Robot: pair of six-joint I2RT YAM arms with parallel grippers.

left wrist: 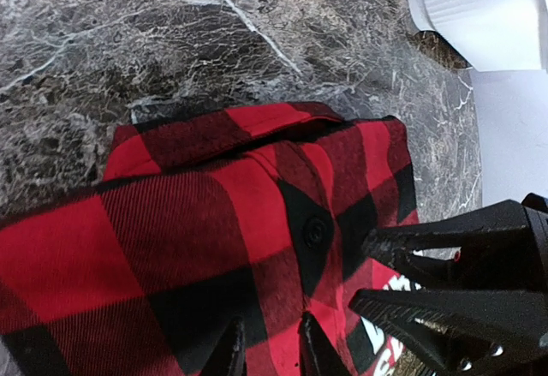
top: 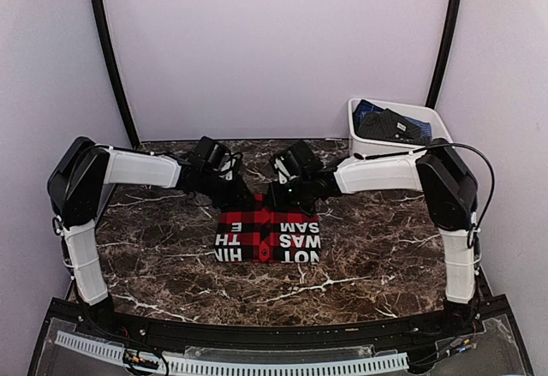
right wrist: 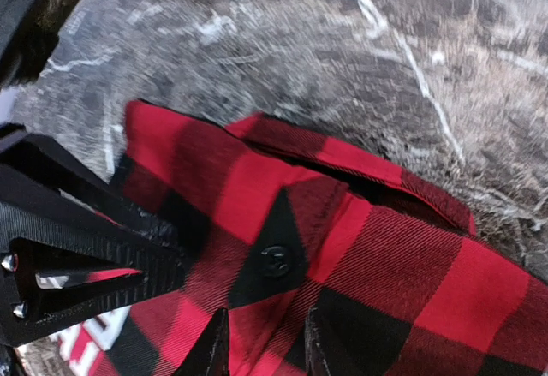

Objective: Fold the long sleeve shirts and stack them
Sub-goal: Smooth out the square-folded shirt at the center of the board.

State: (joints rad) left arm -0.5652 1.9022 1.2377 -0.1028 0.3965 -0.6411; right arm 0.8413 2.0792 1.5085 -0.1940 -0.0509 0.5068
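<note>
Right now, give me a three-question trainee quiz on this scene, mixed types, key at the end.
1. True or false: the shirt lies inside the tub.
2. What is printed on the shirt? A) white letters B) yellow stars C) blue stripes
3. In which corner of the table does the tub stand?
Key: 1 false; 2 A; 3 far right.
</note>
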